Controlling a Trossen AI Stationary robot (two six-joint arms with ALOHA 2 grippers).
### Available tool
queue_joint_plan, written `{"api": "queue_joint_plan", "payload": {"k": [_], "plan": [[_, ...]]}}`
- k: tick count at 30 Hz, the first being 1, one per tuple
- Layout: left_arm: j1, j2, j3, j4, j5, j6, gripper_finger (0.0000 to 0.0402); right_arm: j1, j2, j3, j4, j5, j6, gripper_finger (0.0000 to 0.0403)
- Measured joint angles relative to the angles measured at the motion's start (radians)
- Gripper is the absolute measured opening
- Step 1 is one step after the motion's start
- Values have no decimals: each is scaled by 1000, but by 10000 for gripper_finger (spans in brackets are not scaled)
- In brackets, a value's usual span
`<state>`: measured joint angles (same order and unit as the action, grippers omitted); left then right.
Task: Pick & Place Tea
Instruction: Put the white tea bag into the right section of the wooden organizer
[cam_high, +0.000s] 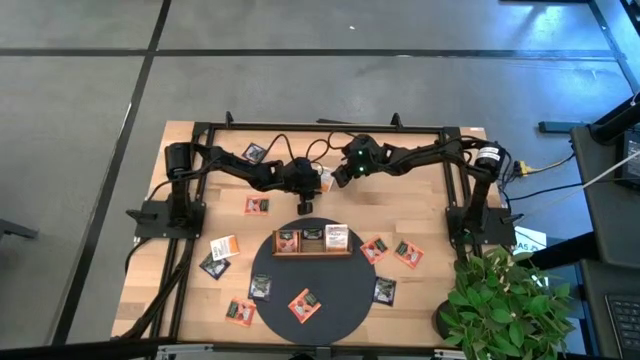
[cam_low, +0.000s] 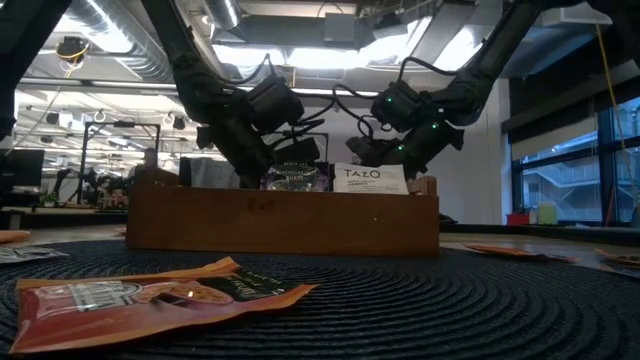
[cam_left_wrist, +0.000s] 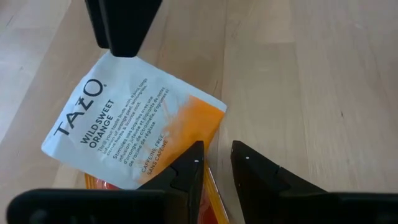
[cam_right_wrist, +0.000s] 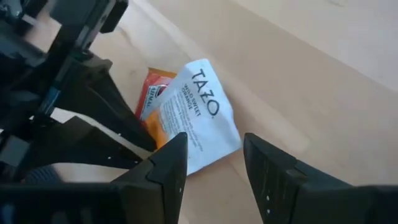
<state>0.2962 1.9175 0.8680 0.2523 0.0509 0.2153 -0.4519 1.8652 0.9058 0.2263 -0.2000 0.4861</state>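
A white tea sachet (cam_left_wrist: 118, 118) with an orange end lies flat on the wooden table (cam_high: 420, 200), overlapping an orange-red sachet (cam_right_wrist: 151, 94). It also shows in the high view as a white sachet (cam_high: 324, 181) and in the right wrist view as a white sachet (cam_right_wrist: 200, 118). My left gripper (cam_left_wrist: 216, 167) is open by a narrow gap at the sachet's orange end. My right gripper (cam_right_wrist: 214, 163) is partly open and stands over the sachet from the opposite side. One of its fingers (cam_left_wrist: 124, 25) hangs above the sachet's far corner. My left gripper comes slanting down at the orange end (cam_left_wrist: 193, 127) of the white sachet, with a strip of the orange-red sachet (cam_left_wrist: 214, 193) showing between its fingers. I cannot tell whether the fingers touch either sachet. My right gripper hovers over the white sachet, and I cannot tell whether it touches.
The long wooden tray (cam_high: 312, 250) sits on the far part of the round dark mat (cam_high: 335, 300), with sachets (cam_low: 370, 178) standing in it. Several more sachets lie around, such as one (cam_high: 257, 205), another (cam_high: 224, 247) and a third (cam_high: 408, 254). A potted plant (cam_high: 500, 300) stands at the table's near right corner.
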Motion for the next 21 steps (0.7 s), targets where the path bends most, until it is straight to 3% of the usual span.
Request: {"api": "queue_joint_plan", "payload": {"k": [7, 21], "plan": [[0, 0, 0, 0, 1, 0, 81, 0, 0, 0, 10, 65, -24, 158], [-1, 1, -1, -1, 2, 1, 80, -1, 0, 0, 18, 66, -43, 158]]}}
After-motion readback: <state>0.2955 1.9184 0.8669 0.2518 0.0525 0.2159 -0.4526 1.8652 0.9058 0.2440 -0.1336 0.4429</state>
